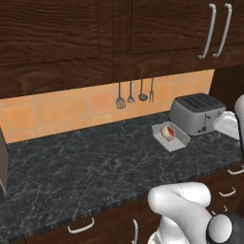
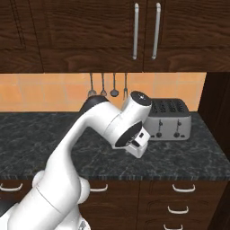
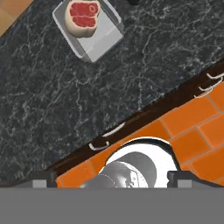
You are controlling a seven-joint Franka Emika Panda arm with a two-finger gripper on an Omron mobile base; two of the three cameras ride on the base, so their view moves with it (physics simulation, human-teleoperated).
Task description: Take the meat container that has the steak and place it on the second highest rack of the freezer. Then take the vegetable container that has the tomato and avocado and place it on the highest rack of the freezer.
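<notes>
The meat container (image 1: 170,137), a shallow clear tray, rests on the dark counter just left of the toaster. The steak (image 1: 167,132) lies in its back end, and the hand view shows the steak's (image 3: 82,15) red cut face inside the container (image 3: 94,37). My gripper (image 3: 113,179) hangs high over the counter's front edge, pointing down. It is open, with nothing between its fingertips (image 3: 43,179), and well short of the tray. In the right base view my arm hides the tray. The vegetable container, tomato, avocado and freezer are out of view.
A silver toaster (image 1: 196,113) stands at the counter's right end against the wall (image 2: 170,119). Utensils (image 1: 135,93) hang on the orange tile backsplash. Dark wood cabinets (image 1: 143,28) overhang the counter. Drawers line the front below (image 2: 184,187). A grey panel (image 1: 2,162) cuts in at the left edge.
</notes>
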